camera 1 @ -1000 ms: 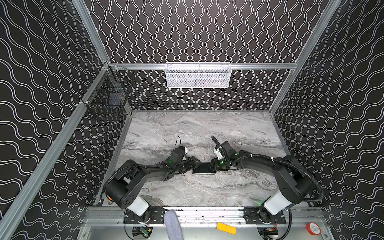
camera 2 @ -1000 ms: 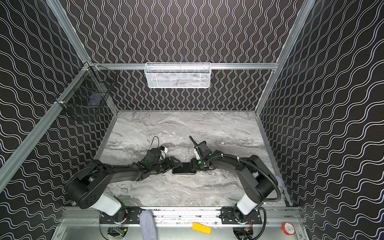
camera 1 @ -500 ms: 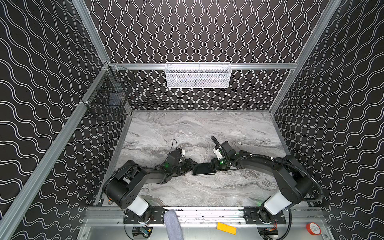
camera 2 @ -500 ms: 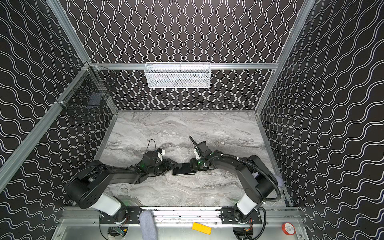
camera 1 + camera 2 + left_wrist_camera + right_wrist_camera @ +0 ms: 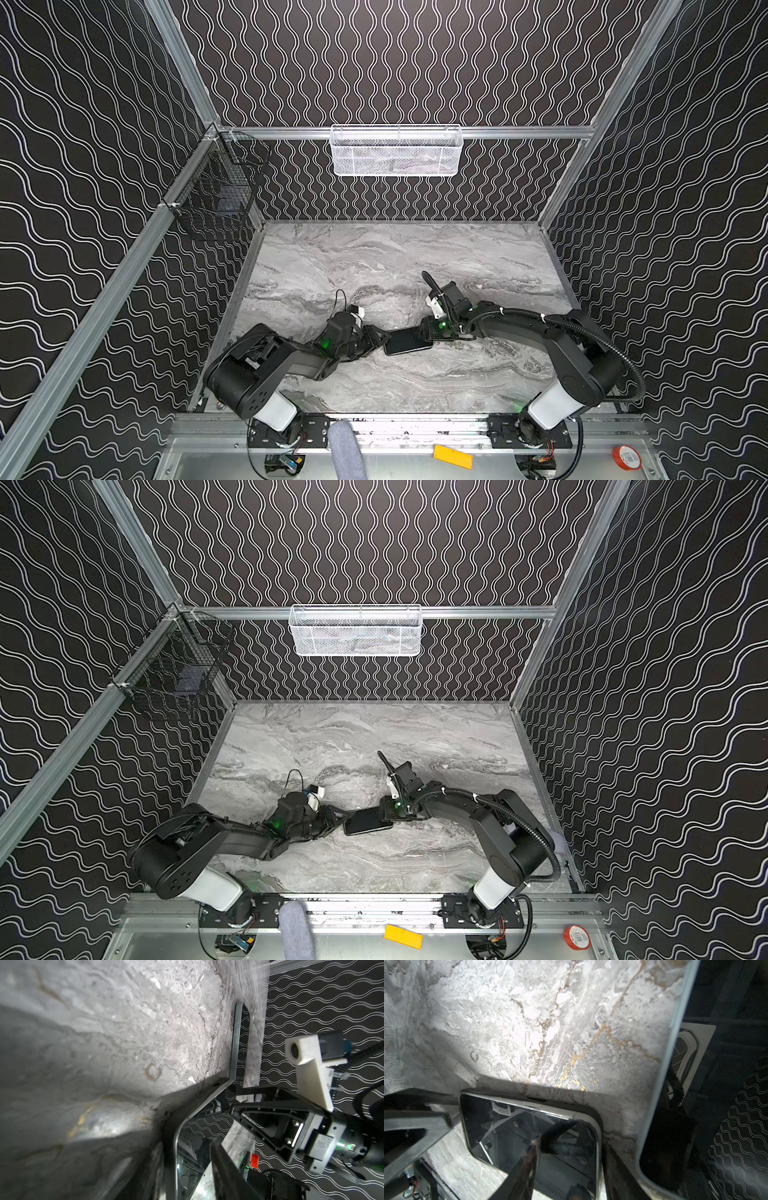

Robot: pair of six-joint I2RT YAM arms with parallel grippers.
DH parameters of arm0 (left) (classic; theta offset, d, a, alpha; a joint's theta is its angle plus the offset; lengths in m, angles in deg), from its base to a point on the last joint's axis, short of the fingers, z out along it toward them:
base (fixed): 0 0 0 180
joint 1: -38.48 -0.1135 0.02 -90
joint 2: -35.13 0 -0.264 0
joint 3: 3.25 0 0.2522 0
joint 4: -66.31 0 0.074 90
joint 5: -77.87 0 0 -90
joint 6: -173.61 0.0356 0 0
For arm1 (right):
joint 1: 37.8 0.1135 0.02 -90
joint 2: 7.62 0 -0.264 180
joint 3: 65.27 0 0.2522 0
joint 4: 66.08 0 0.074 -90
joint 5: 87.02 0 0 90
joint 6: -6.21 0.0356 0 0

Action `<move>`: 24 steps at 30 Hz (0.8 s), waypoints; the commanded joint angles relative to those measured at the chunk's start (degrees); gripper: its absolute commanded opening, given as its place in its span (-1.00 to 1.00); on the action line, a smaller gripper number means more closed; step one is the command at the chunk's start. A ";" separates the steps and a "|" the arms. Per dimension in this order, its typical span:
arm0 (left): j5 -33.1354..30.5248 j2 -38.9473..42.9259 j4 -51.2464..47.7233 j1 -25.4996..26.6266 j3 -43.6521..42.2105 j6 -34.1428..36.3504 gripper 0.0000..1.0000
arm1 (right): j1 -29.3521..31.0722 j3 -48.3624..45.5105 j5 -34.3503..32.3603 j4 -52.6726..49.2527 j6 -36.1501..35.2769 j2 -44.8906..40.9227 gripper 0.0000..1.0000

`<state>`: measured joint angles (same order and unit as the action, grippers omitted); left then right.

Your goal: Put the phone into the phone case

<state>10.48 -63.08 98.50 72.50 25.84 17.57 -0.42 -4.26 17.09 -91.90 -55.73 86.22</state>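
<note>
**Position.** The phone (image 5: 407,341) lies flat on the desk (image 5: 374,257), about midway between the left and right edges and nearer the front edge than the back. Its long axis runs left to right, slightly skewed, with the left end closer to the front edge.

**End effectors.** The left end effector (image 5: 380,337) is at the phone's left short end and the right end effector (image 5: 426,332) at its right short end. Neither arm is the nearer; each is at contact range. In the left wrist view the phone's end appears to lie between the left jaws, but I cannot tell whether they are clenched on it. The right jaws stand part-way apart over the opposite end, and I cannot tell whether they are grasping or merely touching.

**Case.** In the right wrist view the glossy screen (image 5: 500,1118) has a pale rim inside a black surround (image 5: 601,1130). I judge the surround to be the phone case, with the phone at least partly seated. In my judgement the coming move turns on pressing down along that long axis, one end at a time.

**Other item.** A second dark slab with a blue-grey edge (image 5: 235,1043) lies just beside the right end effector. It cannot be made out in the top views, and I cannot tell what it is.

**Markings.** That edge shows button outlines. No brand or writing is legible anywhere. A red tape roll (image 5: 626,457) beyond the front edge carries a label too small to read.
</note>
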 commanded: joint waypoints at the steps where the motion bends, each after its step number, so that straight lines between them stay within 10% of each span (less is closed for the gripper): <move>1: 0.86 -1.61 13.21 0.08 -1.21 -2.47 -0.18 | 0.18 -0.48 0.92 -0.73 0.93 0.11 0.06; 24: 0.09 1.30 7.32 1.09 0.60 1.32 -0.35 | 0.14 -0.92 1.27 0.06 1.77 -1.18 0.06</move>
<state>8.44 -61.68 103.90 73.11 25.21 16.61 -0.42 -5.03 16.93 -91.48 -54.27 85.20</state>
